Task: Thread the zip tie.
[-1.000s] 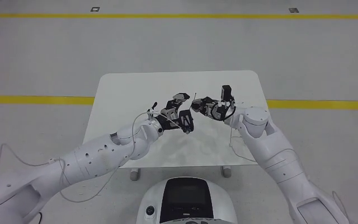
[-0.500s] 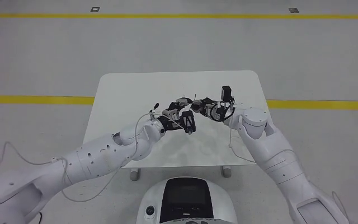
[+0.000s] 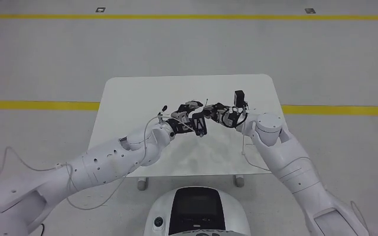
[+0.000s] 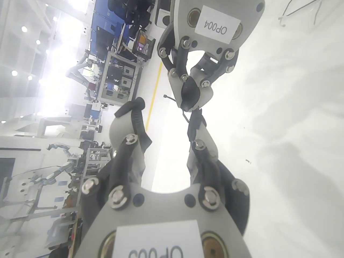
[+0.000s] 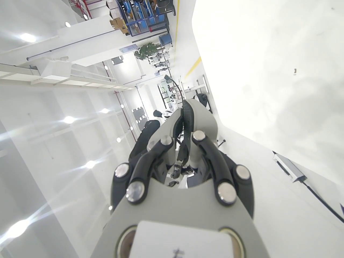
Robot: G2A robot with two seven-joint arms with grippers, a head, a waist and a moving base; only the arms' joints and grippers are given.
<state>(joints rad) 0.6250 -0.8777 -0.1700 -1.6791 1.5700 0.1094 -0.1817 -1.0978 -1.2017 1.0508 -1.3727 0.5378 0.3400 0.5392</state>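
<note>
The zip tie (image 5: 176,86) is grasped by the right hand (image 5: 185,112), whose 2 fingers are clenched on it. From the fingertips, a thin dark length runs onward roughly along the hand's own line, bends slightly, and ends in a small thickened tip, judged to be the head. Both hands are held above the middle of the desk (image 3: 130,100), tip to tip. The left hand (image 4: 166,112) is released, with its 2 fingers only partly open and closing, and nothing held. One of its fingertips (image 4: 198,120) is seen just beside, perhaps touching, the pinched tips of the right hand (image 4: 192,100). The free end of the tie (image 4: 169,98) juts sideways from those tips and lies across the mouth of the gap between the left fingers. The coming move is therefore judged to turn on this relation: the left hand is already the nearer free hand, and the tie's long axis lies crosswise to its opening, so a closing on the free end seems to need only a small alignment. Whether a loop has been formed cannot be told. A few spare ties (image 4: 301,3) lie loose on the desk, well apart from both hands.
</note>
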